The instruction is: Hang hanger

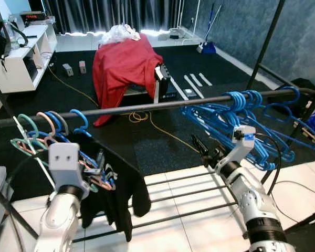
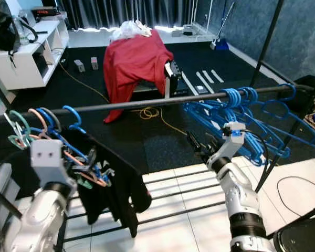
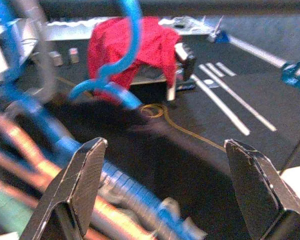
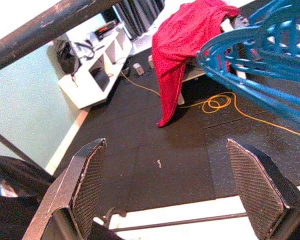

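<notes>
A dark rail (image 1: 163, 105) runs across in front of me. At its left end hang several teal, pink and grey hangers (image 1: 34, 128) and a blue hanger (image 1: 81, 122) carrying a black garment (image 1: 121, 184). My left gripper (image 1: 98, 160) is just below this cluster. In the left wrist view it (image 3: 167, 190) is open, with the blue hanger's neck (image 3: 115, 85) and shoulder running between its fingers without being clamped. A bunch of bare blue hangers (image 1: 241, 113) hangs at the right end. My right gripper (image 1: 199, 146) sits below the rail, left of that bunch, open (image 4: 167, 190) and holding nothing.
Behind the rack a red cloth (image 1: 123, 65) drapes over a seat, with a yellow cable (image 1: 139, 116) on the black floor. A white shelf (image 1: 21, 58) stands at the far left. Lower rack bars (image 1: 189, 189) cross the white tiles, and an upright pole (image 1: 268, 39) rises at the right.
</notes>
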`<state>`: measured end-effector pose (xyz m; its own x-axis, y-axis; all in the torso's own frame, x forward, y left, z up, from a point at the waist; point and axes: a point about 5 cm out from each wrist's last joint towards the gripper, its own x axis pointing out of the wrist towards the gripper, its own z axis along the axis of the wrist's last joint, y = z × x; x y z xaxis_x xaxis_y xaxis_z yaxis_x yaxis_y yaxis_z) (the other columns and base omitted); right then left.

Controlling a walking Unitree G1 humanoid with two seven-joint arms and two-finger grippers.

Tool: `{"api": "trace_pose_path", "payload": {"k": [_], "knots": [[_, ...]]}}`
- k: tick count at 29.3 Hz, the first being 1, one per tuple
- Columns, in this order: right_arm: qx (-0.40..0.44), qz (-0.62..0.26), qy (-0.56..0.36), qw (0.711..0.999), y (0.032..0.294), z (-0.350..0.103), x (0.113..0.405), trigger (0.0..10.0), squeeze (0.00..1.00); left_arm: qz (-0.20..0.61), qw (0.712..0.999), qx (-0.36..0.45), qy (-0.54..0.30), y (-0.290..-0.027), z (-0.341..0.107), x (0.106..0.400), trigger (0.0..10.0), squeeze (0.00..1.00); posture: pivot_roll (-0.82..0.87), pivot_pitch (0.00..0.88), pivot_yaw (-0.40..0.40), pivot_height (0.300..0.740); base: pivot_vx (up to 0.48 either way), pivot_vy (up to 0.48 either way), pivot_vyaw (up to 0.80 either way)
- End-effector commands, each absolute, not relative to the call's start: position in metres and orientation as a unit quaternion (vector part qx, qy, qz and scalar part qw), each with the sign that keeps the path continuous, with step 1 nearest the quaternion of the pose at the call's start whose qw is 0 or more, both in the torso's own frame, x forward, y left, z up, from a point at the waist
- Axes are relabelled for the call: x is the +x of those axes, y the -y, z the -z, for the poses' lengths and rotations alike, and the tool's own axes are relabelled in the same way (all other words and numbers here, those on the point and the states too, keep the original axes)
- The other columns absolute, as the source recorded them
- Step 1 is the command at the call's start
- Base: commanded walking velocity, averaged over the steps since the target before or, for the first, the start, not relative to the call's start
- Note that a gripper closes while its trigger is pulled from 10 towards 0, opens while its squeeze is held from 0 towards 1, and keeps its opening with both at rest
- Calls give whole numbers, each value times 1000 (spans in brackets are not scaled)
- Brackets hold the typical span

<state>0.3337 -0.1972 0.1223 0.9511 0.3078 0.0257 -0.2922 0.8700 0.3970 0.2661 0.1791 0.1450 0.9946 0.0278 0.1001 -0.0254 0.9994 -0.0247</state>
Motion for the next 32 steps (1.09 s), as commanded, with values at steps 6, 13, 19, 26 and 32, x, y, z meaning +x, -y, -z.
{"api": "trace_pose_path", "payload": {"k": [6, 13, 19, 26, 32], "knots": [[209, -143, -25, 967, 204, -119, 331, 10000, 0, -7, 999, -21, 40, -176, -141, 274, 10000, 0, -64, 25, -39, 740, -480, 0, 0], [212, -144, -26, 966, 205, -119, 331, 10000, 0, -12, 999, -6, 44, -178, -143, 273, 10000, 0, -57, 35, -40, 740, -480, 0, 0], [209, -149, -29, 966, 204, -117, 331, 10000, 0, -49, 998, 6, 30, -189, -138, 267, 10000, 0, -53, 32, -38, 740, -480, 0, 0], [202, -160, -17, 966, 202, -120, 330, 10000, 0, -49, 998, 37, 13, -195, -130, 266, 10000, 0, -41, 21, -37, 740, -179, 0, 0], [195, -183, 13, 963, 200, -127, 326, 10000, 0, -6, 997, 79, -8, -182, -127, 276, 10000, 0, -51, 21, -32, 740, 0, -374, 602]]}}
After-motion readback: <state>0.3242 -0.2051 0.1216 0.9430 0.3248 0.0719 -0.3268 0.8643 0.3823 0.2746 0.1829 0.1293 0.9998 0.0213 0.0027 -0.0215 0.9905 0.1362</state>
